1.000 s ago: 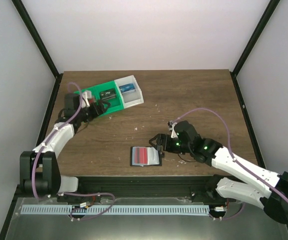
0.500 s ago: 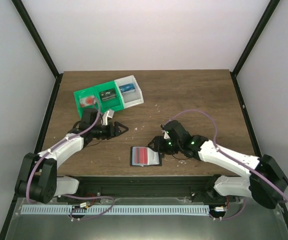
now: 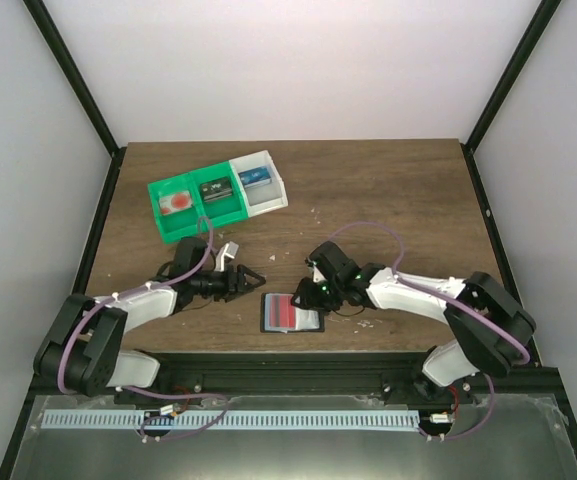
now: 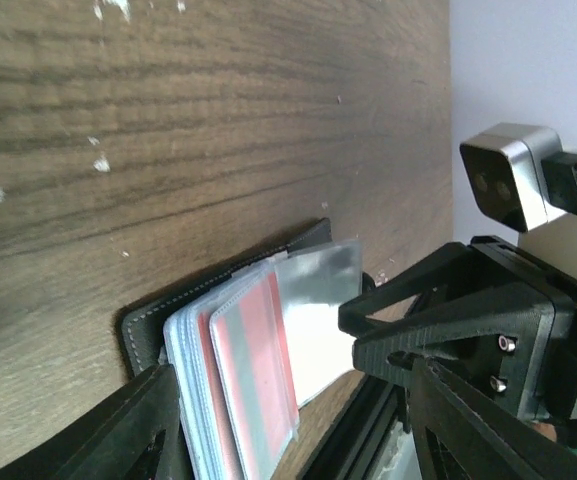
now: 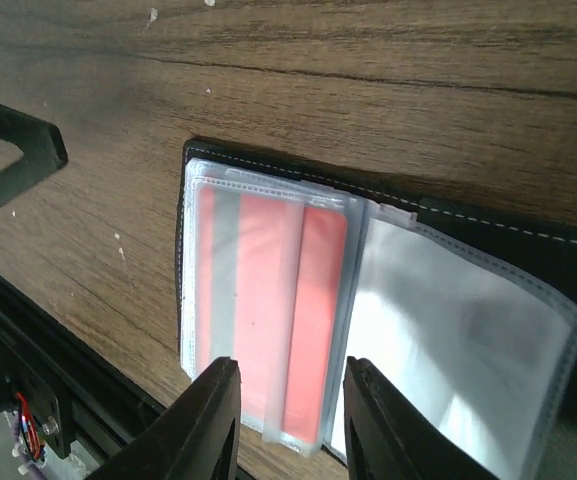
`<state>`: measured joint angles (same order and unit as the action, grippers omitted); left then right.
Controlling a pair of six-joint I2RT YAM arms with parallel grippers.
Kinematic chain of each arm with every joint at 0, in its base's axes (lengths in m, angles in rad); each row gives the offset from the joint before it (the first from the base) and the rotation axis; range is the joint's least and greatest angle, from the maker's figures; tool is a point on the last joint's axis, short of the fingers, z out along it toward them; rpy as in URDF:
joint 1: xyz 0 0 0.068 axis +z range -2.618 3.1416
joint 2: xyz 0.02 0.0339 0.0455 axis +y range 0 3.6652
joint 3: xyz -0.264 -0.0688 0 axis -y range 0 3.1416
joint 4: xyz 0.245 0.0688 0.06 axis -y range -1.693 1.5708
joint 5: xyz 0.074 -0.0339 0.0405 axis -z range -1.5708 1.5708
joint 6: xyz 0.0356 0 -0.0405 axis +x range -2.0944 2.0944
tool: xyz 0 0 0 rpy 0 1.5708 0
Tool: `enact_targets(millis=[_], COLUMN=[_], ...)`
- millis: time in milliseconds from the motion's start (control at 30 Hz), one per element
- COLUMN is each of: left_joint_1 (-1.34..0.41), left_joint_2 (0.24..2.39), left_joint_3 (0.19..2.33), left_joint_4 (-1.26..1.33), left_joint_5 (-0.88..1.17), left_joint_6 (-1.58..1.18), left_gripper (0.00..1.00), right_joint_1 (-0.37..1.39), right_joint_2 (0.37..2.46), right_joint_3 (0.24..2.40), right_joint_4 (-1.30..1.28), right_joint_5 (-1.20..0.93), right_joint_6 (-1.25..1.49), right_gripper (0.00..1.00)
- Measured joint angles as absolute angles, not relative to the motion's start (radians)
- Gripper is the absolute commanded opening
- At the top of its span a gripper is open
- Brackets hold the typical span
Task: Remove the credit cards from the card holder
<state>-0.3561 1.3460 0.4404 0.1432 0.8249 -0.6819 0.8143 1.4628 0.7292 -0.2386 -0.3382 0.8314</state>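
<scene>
Left pincer (image 3: 249,281) is off the tray (image 3: 154,198) and now sits just left of the card holder (image 3: 290,314). I note right pincer (image 3: 304,293) moved in over its right edge, jaws narrower.

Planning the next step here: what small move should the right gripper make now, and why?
Probably close the right gripper on the near edge of the red credit card: its fingers straddle that sleeve edge of the open card holder with the jaws apart, and the left gripper sits open beside the holder, not touching it.
</scene>
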Motion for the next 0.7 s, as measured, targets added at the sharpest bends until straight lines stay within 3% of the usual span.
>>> enact_targets(millis=[700], left_joint_1=[-0.406], left_joint_2=[1.299], left_joint_3=[0.388], left_joint_4=[0.116], left_joint_5=[0.82], left_joint_6=[-0.756], left_gripper=[0.66], right_joint_1=[0.821], right_joint_2=[1.528], right_joint_3=[0.71], right_joint_4=[-0.147], right_joint_5=[-0.36], right_joint_6=[0.824], right_gripper=[0.25])
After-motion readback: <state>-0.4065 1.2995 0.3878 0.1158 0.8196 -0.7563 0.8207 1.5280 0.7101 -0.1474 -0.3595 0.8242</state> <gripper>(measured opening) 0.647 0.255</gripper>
